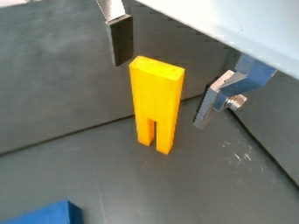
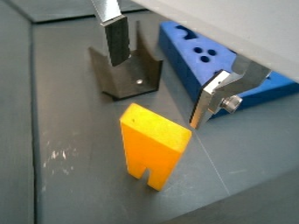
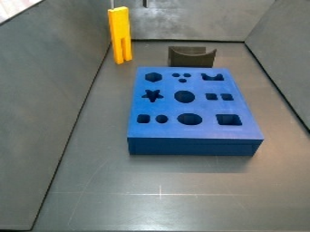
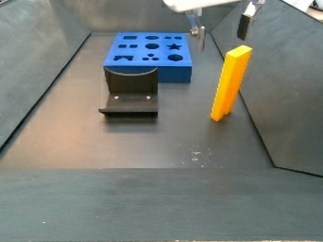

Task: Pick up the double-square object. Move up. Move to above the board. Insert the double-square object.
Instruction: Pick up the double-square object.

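Your gripper (image 1: 163, 73) hangs just above the double-square object (image 1: 156, 102), fingers spread wide and holding nothing; one finger (image 1: 121, 40) shows at about 11 o'clock of the block's top, the other at 3 o'clock. The double-square object stands upright on the dark floor (image 4: 139, 142) (groove end down in both wrist views), close to a side wall. In a side view the board (image 3: 191, 111) lies flat at about 5 o'clock from it, well apart, with the small dark open box (image 3: 189, 56) just beyond the board.
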### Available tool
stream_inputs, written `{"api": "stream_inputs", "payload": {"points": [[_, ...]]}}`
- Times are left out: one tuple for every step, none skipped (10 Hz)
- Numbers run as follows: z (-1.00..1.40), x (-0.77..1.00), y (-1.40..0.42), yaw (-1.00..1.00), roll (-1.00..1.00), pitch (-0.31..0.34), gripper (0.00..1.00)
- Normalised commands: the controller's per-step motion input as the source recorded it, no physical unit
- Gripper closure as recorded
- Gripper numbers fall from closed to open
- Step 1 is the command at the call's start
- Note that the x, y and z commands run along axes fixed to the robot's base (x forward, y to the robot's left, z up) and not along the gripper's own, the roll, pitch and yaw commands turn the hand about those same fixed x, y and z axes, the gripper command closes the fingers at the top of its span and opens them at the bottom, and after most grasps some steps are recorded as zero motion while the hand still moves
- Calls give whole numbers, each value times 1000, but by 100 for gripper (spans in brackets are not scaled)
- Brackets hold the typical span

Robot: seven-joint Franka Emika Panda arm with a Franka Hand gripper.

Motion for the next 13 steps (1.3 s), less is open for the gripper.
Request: {"api": "stream_inputs", "payload": {"points": [[0, -29, 0, 46, 0, 0, 0], [-26, -83, 0, 0, 39, 0, 0], [-343, -249, 0, 46, 0, -26, 0], [-409, -246, -31, 31, 11, -34, 0], [-360, -306, -29, 60, 26, -64, 0], [-163, -194, 0, 71, 0, -123, 0], [-229, -174, 94, 251, 0, -139, 0], [-280, -334, 251, 506, 41, -51, 0], [-263, -289, 240, 569, 19, -37, 0], [-174, -209, 149, 489, 0, -34, 0], [0, 0, 0, 0, 0, 0, 100], [0, 0, 0, 0, 0, 0, 100], [0, 0, 0, 0, 0, 0, 100]]}}
